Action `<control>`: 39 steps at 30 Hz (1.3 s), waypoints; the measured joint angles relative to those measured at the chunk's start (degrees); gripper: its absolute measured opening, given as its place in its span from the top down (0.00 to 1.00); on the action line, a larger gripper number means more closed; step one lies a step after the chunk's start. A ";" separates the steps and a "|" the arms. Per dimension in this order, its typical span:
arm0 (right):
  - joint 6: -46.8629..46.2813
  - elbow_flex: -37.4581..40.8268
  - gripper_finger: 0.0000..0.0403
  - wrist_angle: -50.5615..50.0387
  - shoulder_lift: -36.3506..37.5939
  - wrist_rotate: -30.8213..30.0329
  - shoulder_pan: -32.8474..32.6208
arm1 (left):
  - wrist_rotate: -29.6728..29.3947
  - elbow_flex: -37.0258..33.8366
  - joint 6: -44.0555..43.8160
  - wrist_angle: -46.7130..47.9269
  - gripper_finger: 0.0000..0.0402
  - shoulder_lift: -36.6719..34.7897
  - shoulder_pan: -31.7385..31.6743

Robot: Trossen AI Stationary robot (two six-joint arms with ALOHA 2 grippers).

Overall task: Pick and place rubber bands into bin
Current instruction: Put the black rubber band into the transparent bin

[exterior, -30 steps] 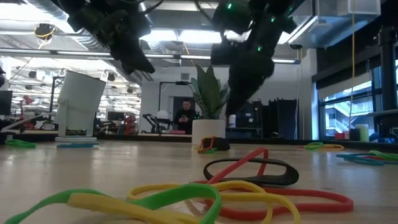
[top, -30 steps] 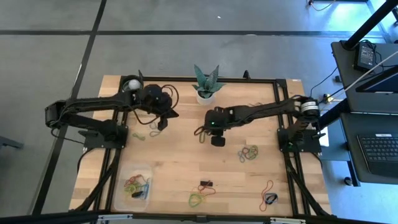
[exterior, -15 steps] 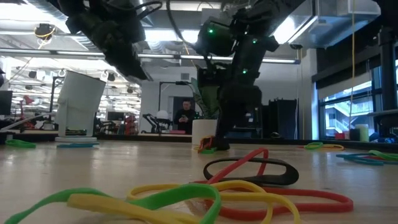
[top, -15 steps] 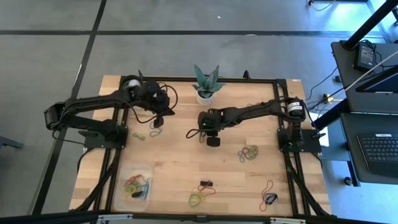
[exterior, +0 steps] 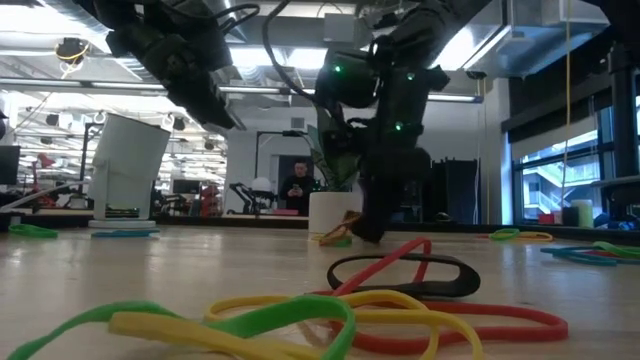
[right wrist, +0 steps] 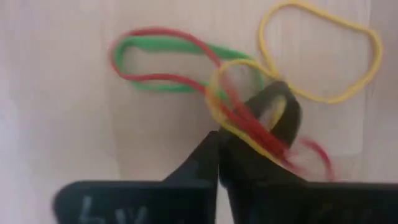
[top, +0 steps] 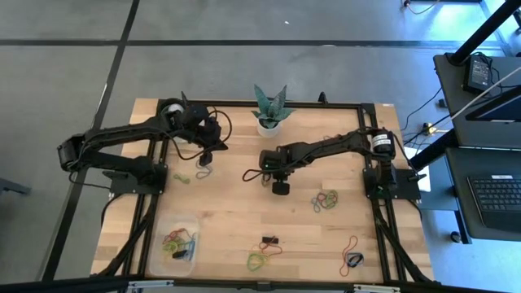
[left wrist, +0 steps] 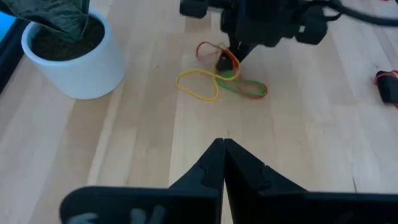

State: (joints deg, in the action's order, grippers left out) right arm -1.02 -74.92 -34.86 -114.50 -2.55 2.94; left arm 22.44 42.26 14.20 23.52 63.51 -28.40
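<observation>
Several rubber bands (right wrist: pixel 236 106) lie mid-table (top: pixel 236 203), far side; right gripper (right wrist: pixel 219 146) pinches them; left gripper (left wrist: pixel 222 163) pressed together.

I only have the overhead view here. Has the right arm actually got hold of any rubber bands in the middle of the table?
Observer: Its wrist camera shows the right gripper with jaws closed and red and yellow rubber bands caught at the tips.
Operator: Did it get the whole pile?
Observer: No, a green band lies flat on the wood beside it.
Operator: And the left one?
Observer: The left gripper has its jaws closed with nothing between them, above bare wood.
</observation>
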 joint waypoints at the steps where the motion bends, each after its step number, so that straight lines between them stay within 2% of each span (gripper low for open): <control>1: -0.70 -0.83 0.97 -1.07 0.02 0.37 -0.10 | 0.00 0.00 -0.03 0.12 0.99 0.00 0.00; 5: -1.65 -6.99 0.97 -7.85 0.04 2.46 -0.48 | 0.00 0.00 -0.13 -0.01 0.99 0.00 0.00; 11: 1.10 -17.92 0.98 -13.83 0.17 15.68 0.72 | -0.18 0.00 -4.31 -0.54 0.99 0.00 0.00; 15: 1.22 -22.54 0.99 -18.96 0.17 11.69 2.67 | -0.24 0.00 -9.18 -1.21 0.99 0.00 0.20; 16: 1.23 -23.24 0.99 -20.40 0.17 12.41 3.25 | -0.22 0.00 -10.27 -1.21 0.99 0.00 0.20; 19: 1.04 -23.75 0.99 -24.26 0.17 22.03 5.02 | -0.24 0.00 -13.76 -1.19 0.99 0.00 0.61; 21: 0.92 -23.19 0.99 -25.05 0.17 26.17 5.57 | -0.26 0.00 -15.09 -1.17 0.99 0.00 1.03; 25: -0.18 -23.12 1.00 -24.98 0.15 23.17 6.07 | -0.25 0.00 -16.67 -1.12 0.99 0.00 2.39; 26: -0.51 -23.12 1.00 -25.36 0.13 24.14 6.33 | -0.25 0.00 -16.68 -1.10 0.99 0.00 2.81; 29: -0.25 -23.07 1.00 -25.91 -0.93 32.34 6.80 | -0.25 0.00 -16.68 -1.10 0.99 0.00 3.90; 30: -0.18 -23.00 1.00 -25.95 -1.00 31.76 6.72 | -0.26 0.00 -16.64 -1.08 0.99 0.00 4.19; 32: -1.95 -23.02 1.00 -25.80 -0.85 24.92 6.44 | -0.54 0.00 -16.65 -1.08 0.99 0.00 4.65; 33: -2.80 -23.03 1.00 -26.24 -0.83 24.62 6.51 | -0.67 0.00 -16.65 -1.08 0.99 0.00 4.78; 36: -2.30 -22.99 1.00 -26.58 -0.92 33.55 7.33 | -0.72 0.02 -16.61 -1.19 0.99 0.00 4.80; 37: -1.98 -23.05 1.00 -25.86 -0.86 32.78 7.35 | -0.72 0.02 -16.61 -1.19 0.99 0.00 4.79; 39: -4.78 -23.08 1.00 -26.73 -0.82 26.61 7.11 | -0.72 0.02 -16.59 -1.19 0.99 0.00 4.79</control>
State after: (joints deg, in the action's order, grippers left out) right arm -5.80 -98.00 -61.59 -115.32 24.06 10.05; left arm 21.71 42.28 -2.39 22.33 63.51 -23.62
